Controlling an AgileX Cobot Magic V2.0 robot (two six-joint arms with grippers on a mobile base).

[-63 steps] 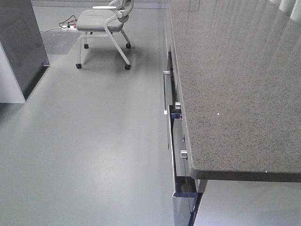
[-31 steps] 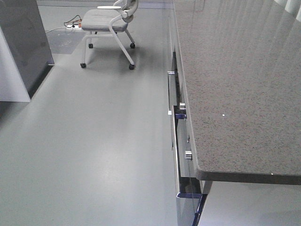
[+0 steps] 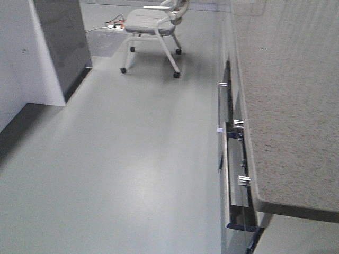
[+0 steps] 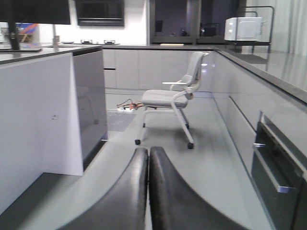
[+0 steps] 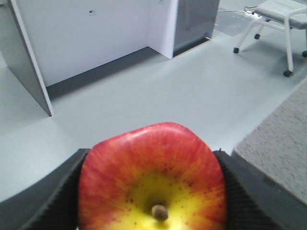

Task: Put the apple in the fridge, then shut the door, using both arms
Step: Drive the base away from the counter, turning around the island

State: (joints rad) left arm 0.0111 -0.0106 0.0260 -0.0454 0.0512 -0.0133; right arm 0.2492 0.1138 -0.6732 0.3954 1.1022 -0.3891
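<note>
A red apple (image 5: pixel 151 177) with a yellow patch round its stem fills the bottom of the right wrist view. My right gripper (image 5: pixel 149 158) is shut on it, one black ribbed finger (image 5: pixel 53 191) on each side. It is carried above the grey floor, next to a counter corner. In the left wrist view my left gripper (image 4: pixel 148 152) is shut, its two black fingers pressed together with nothing between them, pointing down the kitchen aisle. What looks like the open fridge door is at the left edge of the right wrist view. Neither gripper shows in the front view.
A speckled grey counter (image 3: pixel 286 106) runs along the right, with drawer and oven handles (image 3: pixel 233 159) sticking out below it. A white island with a dark end panel (image 3: pixel 58 47) stands left. A wheeled chair (image 3: pixel 153 24) and floor cables (image 3: pixel 114 25) lie ahead.
The front view has swung left: the counter and chair have slid to the right of the frame, and more of the white island has come into view on the left.
</note>
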